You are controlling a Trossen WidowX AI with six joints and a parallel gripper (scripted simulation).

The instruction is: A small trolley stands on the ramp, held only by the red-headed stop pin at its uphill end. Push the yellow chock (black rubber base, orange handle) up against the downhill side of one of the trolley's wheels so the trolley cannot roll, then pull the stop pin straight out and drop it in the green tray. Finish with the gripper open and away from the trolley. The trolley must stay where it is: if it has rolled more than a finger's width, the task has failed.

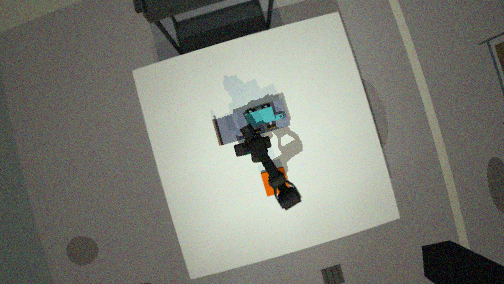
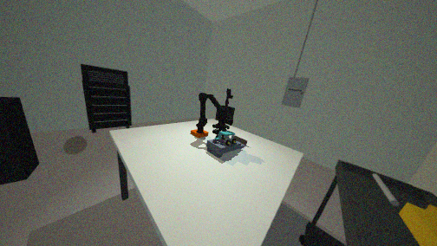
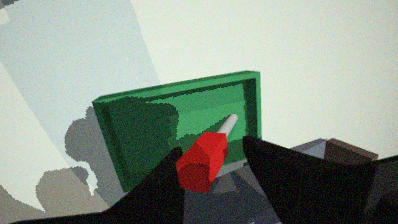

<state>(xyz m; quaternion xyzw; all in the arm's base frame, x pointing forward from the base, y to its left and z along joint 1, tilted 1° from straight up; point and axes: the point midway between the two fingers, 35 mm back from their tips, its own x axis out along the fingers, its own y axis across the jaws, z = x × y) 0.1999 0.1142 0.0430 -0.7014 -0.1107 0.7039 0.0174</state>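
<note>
In the wrist view my gripper (image 3: 212,148) is open, its two dark fingers standing apart on either side of the stop pin (image 3: 202,160). The pin, with its red head and pale shaft, hangs tilted and loose between the fingers, its shaft pointing down into the green tray (image 3: 150,95). From above, my gripper (image 1: 248,132) is beside the teal trolley (image 1: 260,116) (image 2: 225,136), which stands on the grey ramp (image 1: 227,127) (image 2: 218,150). I cannot make out the yellow chock in any view; the arm covers the tray in the overhead view.
The arm's orange base plate (image 1: 270,189) (image 2: 199,133) is near the middle of the white table (image 1: 325,165) (image 2: 182,182). A brown block (image 3: 350,149) sits at the ramp's edge. A dark shelf unit (image 2: 106,97) stands beyond the table.
</note>
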